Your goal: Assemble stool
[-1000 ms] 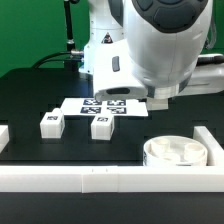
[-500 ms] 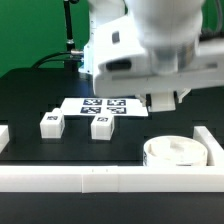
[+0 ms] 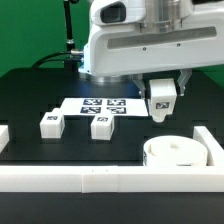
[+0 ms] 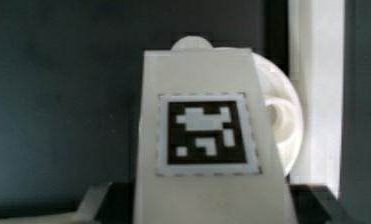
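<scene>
My gripper [image 3: 163,96] is shut on a blocky white stool leg [image 3: 162,103] with a black-and-white tag, holding it in the air just above and behind the round white seat [image 3: 178,153]. The seat lies in the front corner at the exterior view's right, its sockets facing up. Two more legs [image 3: 51,124] [image 3: 101,125] lie on the black table at the exterior view's left. In the wrist view the held leg [image 4: 208,120] fills the middle between the fingers [image 4: 97,197], with the seat's curved edge [image 4: 285,120] showing behind it.
The marker board [image 3: 105,105] lies flat behind the two loose legs. White border rails run along the front [image 3: 90,179] and by the seat at the exterior view's right [image 3: 207,140]; a short piece sits at its left [image 3: 4,137]. The rail [image 4: 335,90] also shows in the wrist view.
The arm's bulky body has swung up and out of the foreground. The held leg has come into sight and now hangs over the seat's rear edge.
</scene>
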Controlling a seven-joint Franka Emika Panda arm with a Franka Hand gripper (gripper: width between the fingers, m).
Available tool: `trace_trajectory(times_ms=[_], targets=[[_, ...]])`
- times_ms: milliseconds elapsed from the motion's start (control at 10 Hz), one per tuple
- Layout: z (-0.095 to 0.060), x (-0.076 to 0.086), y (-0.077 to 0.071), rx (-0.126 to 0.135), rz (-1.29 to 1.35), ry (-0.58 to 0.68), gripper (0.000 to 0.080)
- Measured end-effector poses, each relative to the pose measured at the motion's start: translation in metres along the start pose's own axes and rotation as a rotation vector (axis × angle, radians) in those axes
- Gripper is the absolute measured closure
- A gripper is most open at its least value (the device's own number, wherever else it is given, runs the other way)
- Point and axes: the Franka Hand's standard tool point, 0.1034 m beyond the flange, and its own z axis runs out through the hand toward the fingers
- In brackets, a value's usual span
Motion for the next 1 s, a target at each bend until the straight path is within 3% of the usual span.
trace_trajectory(times_ms=[300,500,800,1000], targets=[[-0.002,0.009,-0.001,-0.014,-0.025,0.33,0.0462],[-0.002,0.012,-0.001,-0.019,-0.04,0.465,0.0462],[0.006,0.014,-0.003,-0.024,-0.069,0.453,0.0462],[0.012,0.03,-0.013,-0.019,-0.09,0.463,0.0462]])
